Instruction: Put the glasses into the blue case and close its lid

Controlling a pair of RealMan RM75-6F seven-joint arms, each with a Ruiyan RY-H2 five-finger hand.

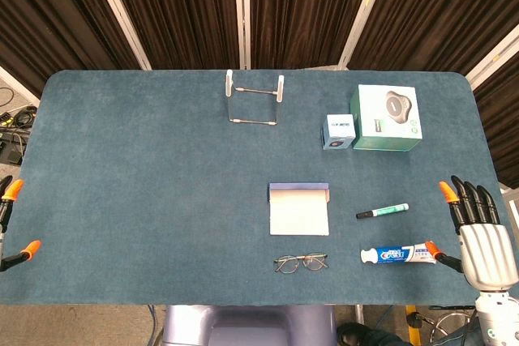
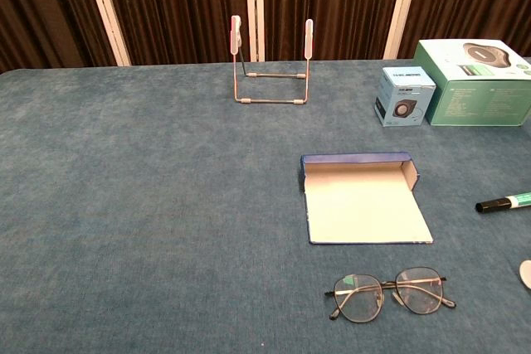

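The glasses (image 1: 300,262) lie on the desk (image 1: 146,184), long axis crosswise, just in front of the open case (image 1: 298,209). They sit left of the right hand (image 1: 478,228), whose fingers (image 1: 469,198) are spread and empty; it is nearer than the left hand (image 1: 12,228), also empty

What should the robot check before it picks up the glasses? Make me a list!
1. Glasses free to grab: ok. They lie alone on the table, nothing on top.
2. Blue case open: ok. Its lid lies flat and the inside shows.
3. Case empty: ok. Nothing shows inside it.
4. Right hand free: ok. It holds nothing and its fingers are apart, at the table's right edge.
5. Left hand free: ok. Its orange fingertips show, apart and empty, at the left edge.
6. Path from right hand to glasses: ok. The toothpaste and marker lie between them, but the hand is high enough to pass over.
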